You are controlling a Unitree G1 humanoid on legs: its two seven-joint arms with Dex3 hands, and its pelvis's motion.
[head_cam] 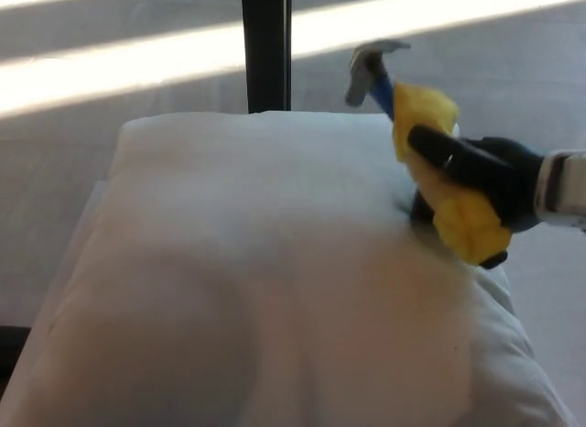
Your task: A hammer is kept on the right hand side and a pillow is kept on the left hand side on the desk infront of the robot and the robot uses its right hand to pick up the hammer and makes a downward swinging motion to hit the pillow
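Observation:
A large white pillow (265,280) fills most of the head view, lying on the desk. My right hand (481,170) comes in from the right and is shut on the hammer (430,143), whose yellow handle runs through my black fingers. The grey metal head (371,59) is raised above the pillow's far right corner, clear of the fabric, with a short blue neck below it. The handle's black butt end (494,259) hangs just over the pillow's right edge. My left hand does not show.
The white desk edge (87,216) peeks out on the pillow's left. A black vertical post (266,47) stands behind the pillow. Beyond it lies grey floor crossed by bright bands of sunlight (119,74).

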